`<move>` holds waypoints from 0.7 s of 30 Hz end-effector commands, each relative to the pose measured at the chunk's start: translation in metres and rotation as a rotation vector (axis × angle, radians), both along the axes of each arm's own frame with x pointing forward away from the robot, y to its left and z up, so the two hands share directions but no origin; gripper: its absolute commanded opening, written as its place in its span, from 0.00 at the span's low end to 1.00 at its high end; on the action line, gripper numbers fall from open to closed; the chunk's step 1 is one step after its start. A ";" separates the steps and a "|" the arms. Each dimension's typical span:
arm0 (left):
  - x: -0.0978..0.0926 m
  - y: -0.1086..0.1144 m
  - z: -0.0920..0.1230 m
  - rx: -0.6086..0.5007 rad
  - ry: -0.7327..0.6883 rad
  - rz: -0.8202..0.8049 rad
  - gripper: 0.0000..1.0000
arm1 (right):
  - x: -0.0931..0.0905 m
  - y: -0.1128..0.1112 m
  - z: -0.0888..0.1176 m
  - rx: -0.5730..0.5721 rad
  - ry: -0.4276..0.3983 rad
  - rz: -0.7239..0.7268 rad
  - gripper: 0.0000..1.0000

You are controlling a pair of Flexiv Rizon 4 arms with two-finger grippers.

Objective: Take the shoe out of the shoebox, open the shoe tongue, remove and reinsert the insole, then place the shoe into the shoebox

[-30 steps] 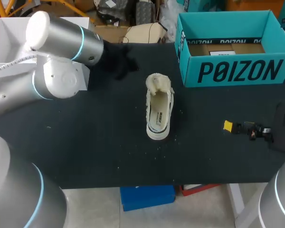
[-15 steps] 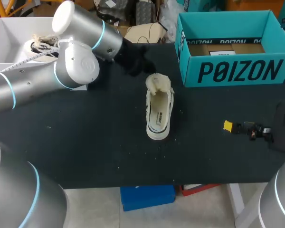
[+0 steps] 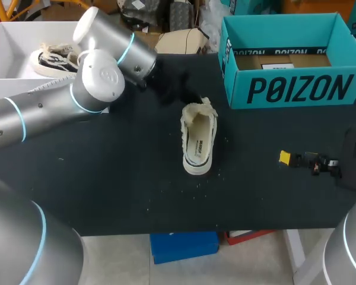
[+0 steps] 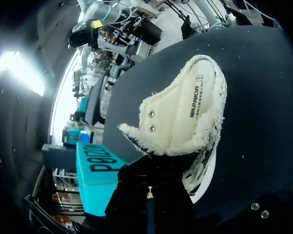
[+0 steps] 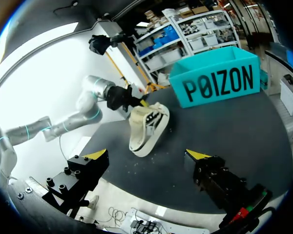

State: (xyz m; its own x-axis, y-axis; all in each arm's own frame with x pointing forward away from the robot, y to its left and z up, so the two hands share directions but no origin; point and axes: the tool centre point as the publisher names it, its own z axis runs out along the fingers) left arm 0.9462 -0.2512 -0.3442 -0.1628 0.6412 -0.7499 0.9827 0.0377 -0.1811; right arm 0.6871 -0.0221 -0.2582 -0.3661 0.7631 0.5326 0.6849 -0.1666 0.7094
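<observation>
The shoe (image 3: 197,139) is out on the bench (image 3: 107,178) near the shoebox (image 3: 285,89), looks light and floppy with a frayed canvas upper, so I'd pinch the stiffer sole edge; can't tell if my left gripper (image 3: 188,97) has its jaws on it, while my right gripper (image 5: 146,155) has its jaws spread, empty.

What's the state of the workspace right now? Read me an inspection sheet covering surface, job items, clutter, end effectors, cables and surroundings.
surface: black table top, pale crumbs scattered near the shoe.
job's things: white shoe out of the box, on the table, opening up; teal shoebox open at the far right, brown card inside.
clutter: none seen near the right edge.
end effectors: left end effector at the shoe's eyelet end, grip hidden; right end effector open, empty, apart from the shoe.
cables: nothing seen on the table.
surroundings: nothing seen reaching over the table.
</observation>
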 end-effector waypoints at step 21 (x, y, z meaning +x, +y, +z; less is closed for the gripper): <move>-0.020 0.013 -0.028 0.219 -0.039 -0.104 0.00 | 0.000 0.001 0.000 -0.001 0.001 -0.003 1.00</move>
